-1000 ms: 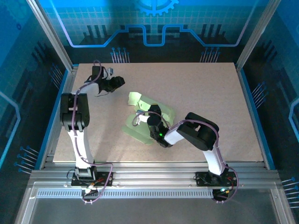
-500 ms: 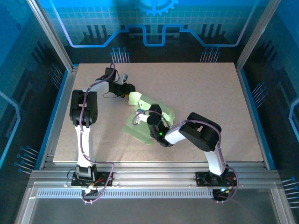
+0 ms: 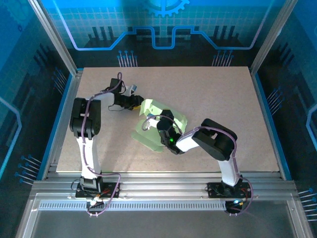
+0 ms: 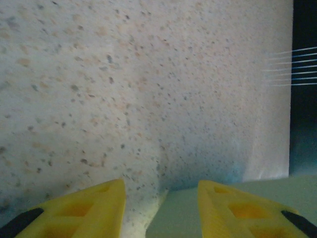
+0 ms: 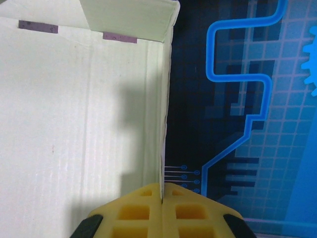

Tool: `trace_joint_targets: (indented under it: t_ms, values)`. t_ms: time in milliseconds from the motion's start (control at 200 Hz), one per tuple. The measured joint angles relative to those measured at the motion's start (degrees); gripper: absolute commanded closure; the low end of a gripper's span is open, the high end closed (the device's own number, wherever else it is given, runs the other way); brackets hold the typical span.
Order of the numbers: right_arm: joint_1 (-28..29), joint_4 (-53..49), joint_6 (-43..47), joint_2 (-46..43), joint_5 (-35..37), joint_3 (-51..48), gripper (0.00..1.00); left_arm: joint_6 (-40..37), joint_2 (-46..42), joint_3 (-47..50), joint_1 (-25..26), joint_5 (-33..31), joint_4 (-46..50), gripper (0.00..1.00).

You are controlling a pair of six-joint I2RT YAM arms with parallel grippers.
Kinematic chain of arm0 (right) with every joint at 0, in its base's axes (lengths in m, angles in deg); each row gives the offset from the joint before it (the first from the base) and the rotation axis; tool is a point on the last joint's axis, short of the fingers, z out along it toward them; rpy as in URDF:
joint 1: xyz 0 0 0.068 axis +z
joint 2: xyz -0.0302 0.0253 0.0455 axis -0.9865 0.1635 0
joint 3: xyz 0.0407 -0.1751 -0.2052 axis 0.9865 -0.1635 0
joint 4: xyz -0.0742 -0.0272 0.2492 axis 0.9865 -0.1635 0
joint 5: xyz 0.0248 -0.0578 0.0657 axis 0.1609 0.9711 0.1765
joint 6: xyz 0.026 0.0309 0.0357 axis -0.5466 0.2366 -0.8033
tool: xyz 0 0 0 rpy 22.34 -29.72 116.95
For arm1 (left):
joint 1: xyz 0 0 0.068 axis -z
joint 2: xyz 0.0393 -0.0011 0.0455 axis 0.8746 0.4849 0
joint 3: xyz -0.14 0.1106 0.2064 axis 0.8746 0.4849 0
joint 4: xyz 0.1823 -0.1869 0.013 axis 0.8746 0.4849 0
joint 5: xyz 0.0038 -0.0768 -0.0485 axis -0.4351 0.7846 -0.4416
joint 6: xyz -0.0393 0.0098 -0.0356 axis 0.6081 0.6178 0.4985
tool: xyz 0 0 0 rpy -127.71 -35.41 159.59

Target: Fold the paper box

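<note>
while right gripper [image 5: 162,192] clamps paper box [image 3: 146,135] wall, left gripper [image 4: 159,186] newly at its flap, jaws apart

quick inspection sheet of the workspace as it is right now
surface: speckled beige board, flat, no marks seen
job's things: paper box, pale green card, partly folded, one panel standing up
clutter: nothing seen
grippers: left gripper open at the box's far-left flap; right gripper shut on a thin card edge of the box
cables: purple cables loop along both arms, clear of the card
surroundings: aluminium frame rails at the near edge, blue patterned panels behind
</note>
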Motion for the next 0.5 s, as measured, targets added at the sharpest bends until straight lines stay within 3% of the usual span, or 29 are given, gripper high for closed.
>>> trace_joint_targets:
  t_ms: [500]
  values:
    - [-1.33,-6.78,-6.25,-3.74,-1.25,-1.11,1.0,2.93,-5.7,15.17,0.76,6.34,-21.18,0.57]
